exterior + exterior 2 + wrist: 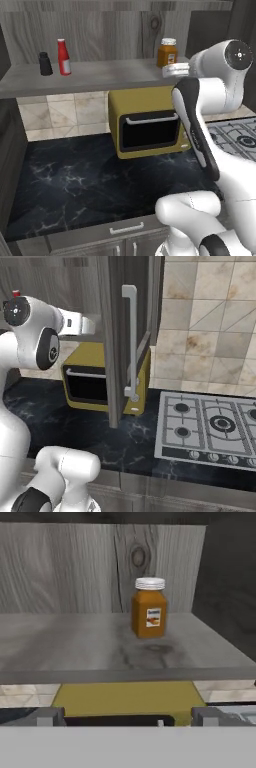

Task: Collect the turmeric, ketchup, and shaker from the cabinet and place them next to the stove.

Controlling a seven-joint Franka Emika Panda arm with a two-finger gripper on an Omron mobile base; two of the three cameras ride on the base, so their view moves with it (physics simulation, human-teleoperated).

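Grey finger tips of the gripper (125, 718) stand as wide apart as they go at the bottom of the hand view, with nothing between them. They sit level with the front lip of the cabinet (90, 22) shelf, just outside it and above the yellow-olive microwave oven (147, 120).

The likeliest trouble, as I judge it, is the shelf edge: if the hand goes forward a little low, the fingers would strike the lip instead of passing over it. A second risk is the open cabinet door (125, 341), which hangs close on the arm's right; a wide swing of the wrist could knock it. A third is the jar itself: squat and smooth, it could be pushed back or tipped if one finger meets it before the other, or slip if gripped only at the lid.

The turmeric (149, 608) stands upright straight ahead of the hand and slightly right of centre, about midway back on the shelf, clear of the rear wall, apart from the fingers. Far off to the left on the same shelf stand the ketchup (63, 57) and, just beside it, the shaker (45, 64). The stove (210, 423) lies below to the right on the counter.
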